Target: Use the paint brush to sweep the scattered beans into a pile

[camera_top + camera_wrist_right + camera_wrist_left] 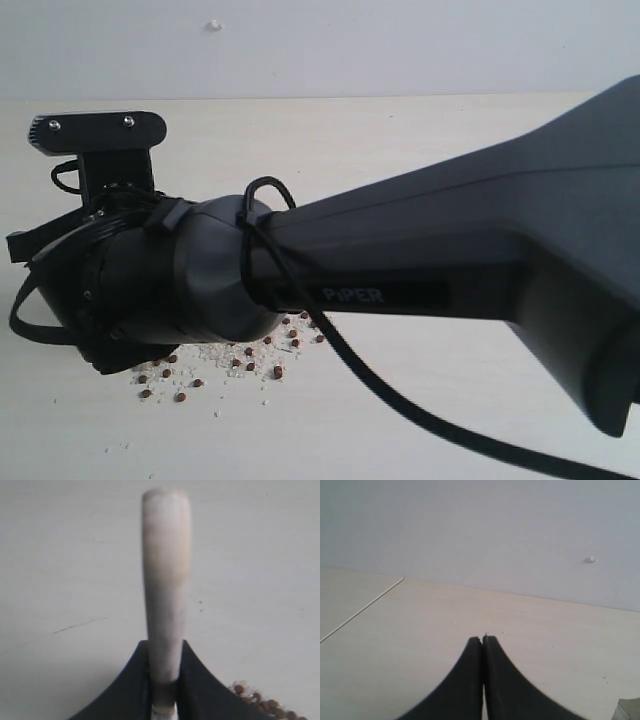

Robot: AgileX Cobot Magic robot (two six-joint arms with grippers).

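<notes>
Paint brush (165,580) being gripped by right hand (164,647) for pushing beans (250,355) at 7 o'clock. Nothing being held by closed left hand (483,641).

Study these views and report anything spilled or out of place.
Reddish-brown beans and whitish grit lie spilled loose across the table, spread out rather than heaped. The right gripper holds the paint brush by its handle beside them.
</notes>
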